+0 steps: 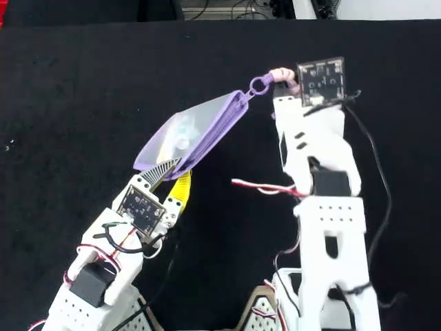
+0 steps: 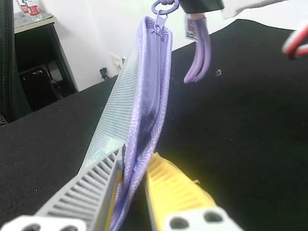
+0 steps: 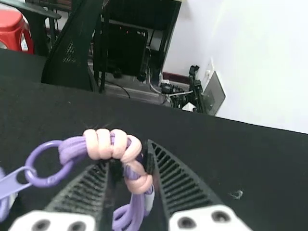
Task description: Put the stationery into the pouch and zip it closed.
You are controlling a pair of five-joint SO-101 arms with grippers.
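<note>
The left pincer [image 2: 134, 161] is clamping its grey and yellow fingers tight on the purple zip edge at one end of the pouch [image 1: 189, 131]. The right pincer [image 3: 127, 166] is nipping, nearly closed, the pink and purple cord [image 3: 108, 144] tied to the ring [image 3: 45, 163] on the slider [image 2: 156, 24]. The pouch is hanging stretched between the two, lifted off the black table [image 1: 69, 103]. In the high view its long axis is running diagonally from the left pincer, near the arms, up and away to the right pincer, with the slider end pointing at the right pincer. Its clear ribbed side is facing away from the right arm, and pale contents are showing through it, too blurred to name or read
</note>
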